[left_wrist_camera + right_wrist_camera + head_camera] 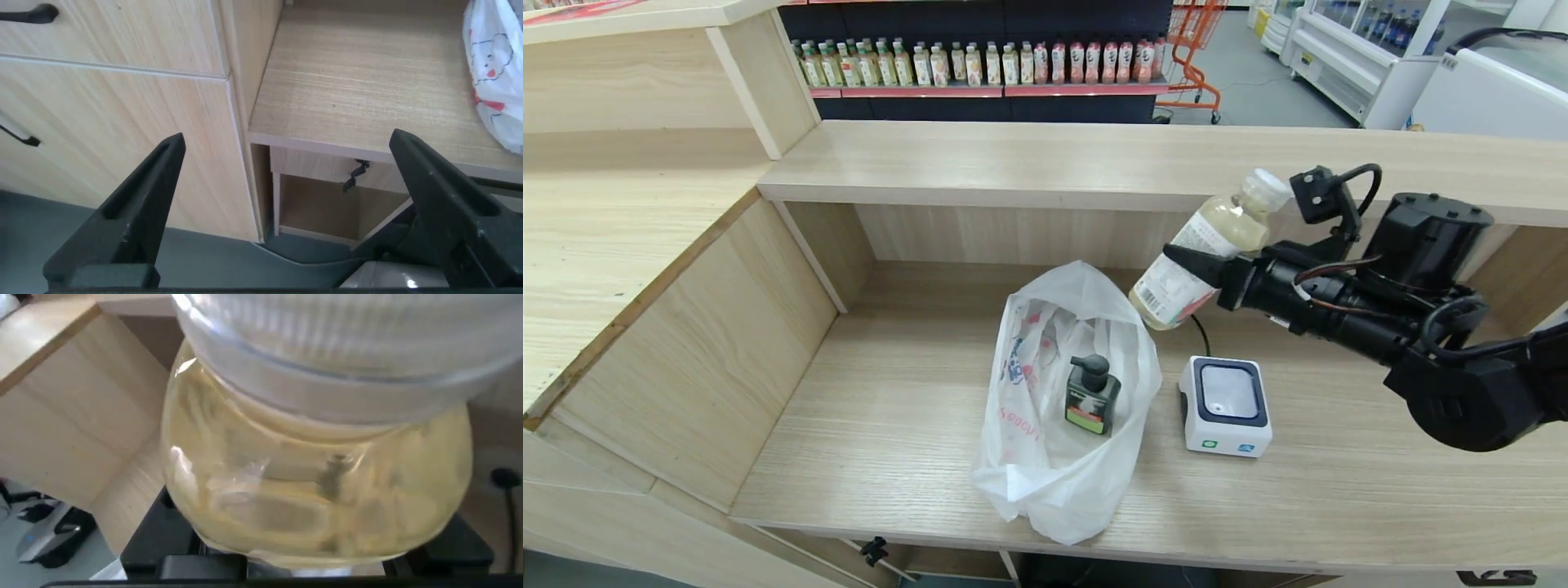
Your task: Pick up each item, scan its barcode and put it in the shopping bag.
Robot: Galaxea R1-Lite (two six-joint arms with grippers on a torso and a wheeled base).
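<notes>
Head view: my right hand (1199, 266) is clamped round the middle of the bottle (1227, 229), right of centre and up above the scanner (1225, 406), probably on its way to the bag. The bottle's long axis is tilted, cap to the upper right and base down-left toward the shopping bag (1021, 457), which lies open on the worktop (890, 425) with a pump bottle (1092, 396) inside. Left wrist view: my left hand (286, 143) hangs spread wide and empty off the worktop's front edge, clear of the work. Right wrist view: the cap sits nearest the camera, and the body runs away from it between my fingers.
</notes>
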